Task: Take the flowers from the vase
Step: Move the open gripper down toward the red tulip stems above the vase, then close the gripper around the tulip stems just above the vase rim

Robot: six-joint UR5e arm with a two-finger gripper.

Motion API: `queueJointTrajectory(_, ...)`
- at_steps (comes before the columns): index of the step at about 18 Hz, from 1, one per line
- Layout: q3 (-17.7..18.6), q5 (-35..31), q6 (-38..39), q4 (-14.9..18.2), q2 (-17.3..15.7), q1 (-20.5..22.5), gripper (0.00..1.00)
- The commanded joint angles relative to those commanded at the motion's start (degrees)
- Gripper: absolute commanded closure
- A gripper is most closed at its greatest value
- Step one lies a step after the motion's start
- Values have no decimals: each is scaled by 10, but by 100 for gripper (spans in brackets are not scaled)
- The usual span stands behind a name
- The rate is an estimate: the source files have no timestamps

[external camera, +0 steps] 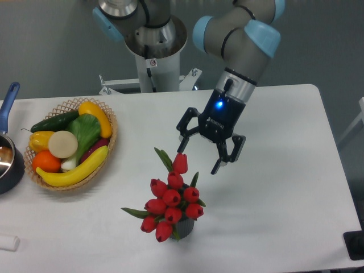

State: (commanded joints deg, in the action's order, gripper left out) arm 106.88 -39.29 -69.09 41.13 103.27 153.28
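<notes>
On the white table (273,187), flowers (170,199) mostly hide the vase (185,228); the gripper (200,158) hangs spread.

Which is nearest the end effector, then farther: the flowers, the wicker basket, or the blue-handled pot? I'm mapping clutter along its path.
1. The flowers, just below and left of the open end effector; its left fingertip is by the top bud.
2. The wicker basket, on the table's left part.
3. The blue-handled pot, at the far left edge.
</notes>
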Motion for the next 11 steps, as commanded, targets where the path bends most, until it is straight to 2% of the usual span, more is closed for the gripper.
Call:
queueJointTrajectory(5,-46,11,25,-2,43,-18,0)
queueJointTrajectory(11,-54,11,25,-30,68,-32,0)
